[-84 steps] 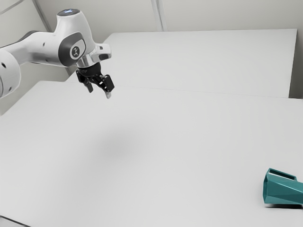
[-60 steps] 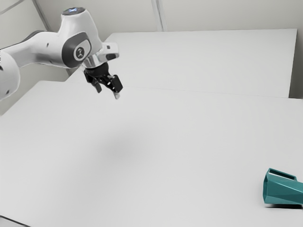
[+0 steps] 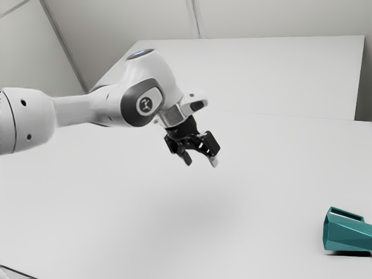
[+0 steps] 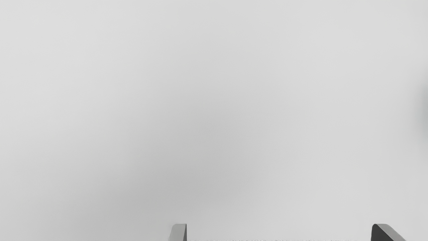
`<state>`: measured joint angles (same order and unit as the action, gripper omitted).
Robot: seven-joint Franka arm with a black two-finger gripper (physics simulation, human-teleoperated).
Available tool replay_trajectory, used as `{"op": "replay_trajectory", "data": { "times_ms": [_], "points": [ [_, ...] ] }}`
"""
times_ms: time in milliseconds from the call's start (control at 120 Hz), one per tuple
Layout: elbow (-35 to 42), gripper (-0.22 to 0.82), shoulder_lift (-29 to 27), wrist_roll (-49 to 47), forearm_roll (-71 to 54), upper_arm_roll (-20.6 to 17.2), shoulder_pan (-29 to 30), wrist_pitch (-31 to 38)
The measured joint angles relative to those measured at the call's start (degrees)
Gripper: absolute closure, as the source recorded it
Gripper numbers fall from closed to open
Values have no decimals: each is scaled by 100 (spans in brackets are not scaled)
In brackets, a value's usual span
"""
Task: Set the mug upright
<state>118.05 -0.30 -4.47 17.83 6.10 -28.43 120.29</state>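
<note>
Exterior view: a broad, pale worktop (image 3: 116, 226) bears a soft grey shadow below the white Franka arm (image 3: 165, 81), which reaches in from the exterior view's left. At its end the black two-finger gripper (image 3: 201, 163) hangs tilted above the surface, its jaws apart with nothing between them. Well apart from it, near the exterior view's right edge, the faceted teal mug (image 3: 346, 237) lies on its side on the worktop, handle uppermost, partly cut off. In the wrist view, a faint greenish smudge (image 4: 425, 112) beyond one fingertip may be the mug.
</note>
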Motion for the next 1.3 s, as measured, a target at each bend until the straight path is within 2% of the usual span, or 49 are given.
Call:
{"op": "replay_trajectory", "data": {
  "times_ms": [267, 400, 458, 608, 933, 1300],
  "points": [
    [275, 0, 59, -494, 845, 6, -1120, 619],
    [261, 0, 266, -661, 1255, 5, -1593, 882],
    [232, 0, 381, -720, 1399, 4, -1605, 979],
    [83, 0, 717, -848, 1718, 6, -1168, 1222],
    [67, 0, 949, -1044, 2279, 6, -1852, 1769],
    [-1363, 0, 2311, -1160, 2676, -14, -2513, 2127]
  ]
}}
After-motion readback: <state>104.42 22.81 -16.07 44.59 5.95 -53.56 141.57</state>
